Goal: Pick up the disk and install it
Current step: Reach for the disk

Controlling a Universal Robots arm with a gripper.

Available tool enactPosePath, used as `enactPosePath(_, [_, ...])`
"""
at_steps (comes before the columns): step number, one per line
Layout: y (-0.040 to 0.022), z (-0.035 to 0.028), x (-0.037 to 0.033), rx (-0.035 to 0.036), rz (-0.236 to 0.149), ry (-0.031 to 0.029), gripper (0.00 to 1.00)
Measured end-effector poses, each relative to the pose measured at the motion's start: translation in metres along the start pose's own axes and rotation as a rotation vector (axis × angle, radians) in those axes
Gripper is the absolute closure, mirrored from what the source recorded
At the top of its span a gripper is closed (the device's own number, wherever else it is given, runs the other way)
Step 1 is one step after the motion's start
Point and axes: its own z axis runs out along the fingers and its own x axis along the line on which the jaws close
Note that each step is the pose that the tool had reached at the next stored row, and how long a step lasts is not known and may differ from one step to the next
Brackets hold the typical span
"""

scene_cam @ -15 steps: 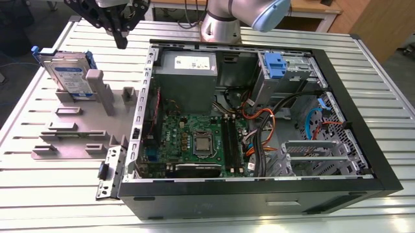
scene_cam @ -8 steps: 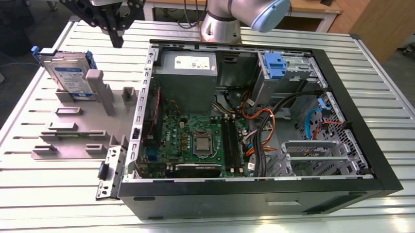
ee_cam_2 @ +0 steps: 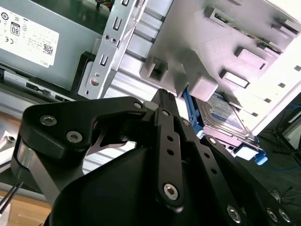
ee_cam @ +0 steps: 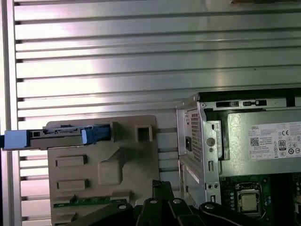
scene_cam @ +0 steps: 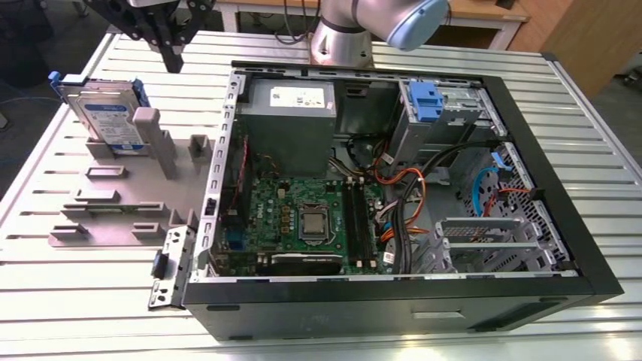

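The disk [scene_cam: 105, 113] stands on edge in a slot of the grey holder [scene_cam: 120, 203], at the exterior view's left. It is silver with a blue-and-white label and blue side rails. My gripper [scene_cam: 176, 64] hangs above the table behind the holder, just right of the disk and apart from it. Its black fingers are shut with nothing between them. The second wrist view shows the fingertips [ee_cam_2: 162, 96] near the holder's edge, with the disk [ee_cam_2: 225, 115] beyond. In the first wrist view the disk [ee_cam: 61, 135] is seen edge-on on the holder [ee_cam: 108, 165].
An open computer case [scene_cam: 561, 248] lies on the slatted metal table [scene_cam: 60, 301], right of the holder. Inside are the grey power supply [scene_cam: 291, 113], the motherboard [scene_cam: 311, 218], cables, and a drive bay with a blue latch [scene_cam: 426, 101]. The arm's base [scene_cam: 341, 37] stands behind the case.
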Motion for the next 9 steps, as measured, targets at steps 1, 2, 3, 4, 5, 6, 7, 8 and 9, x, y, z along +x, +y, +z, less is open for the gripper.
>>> enactPosePath(1, [0.0002,0.0,0.0018,0.0,0.0,0.0001,0.89])
enactPosePath(2, [0.0004,0.0,0.0035,0.0001,0.0,0.0003,0.89])
enactPosePath(3, [0.0005,0.0001,0.0051,0.0001,0.0,0.0003,0.89])
enactPosePath(4, [0.0007,0.0001,0.0066,0.0001,0.0,0.0004,0.89])
enactPosePath(5, [0.0009,0.0002,0.0082,0.0001,0.0,0.0005,0.89])
enactPosePath(6, [0.0012,0.0002,0.0098,0.0,0.0,0.0008,0.89])
enactPosePath(7, [0.0014,0.0003,0.0114,-0.0001,0.0,0.0012,0.89])
enactPosePath(8, [0.0016,0.0003,0.013,0.0,0.0,0.0014,0.89])
enactPosePath(9, [0.0017,0.0004,0.0144,-0.0001,0.0,0.0016,0.89])
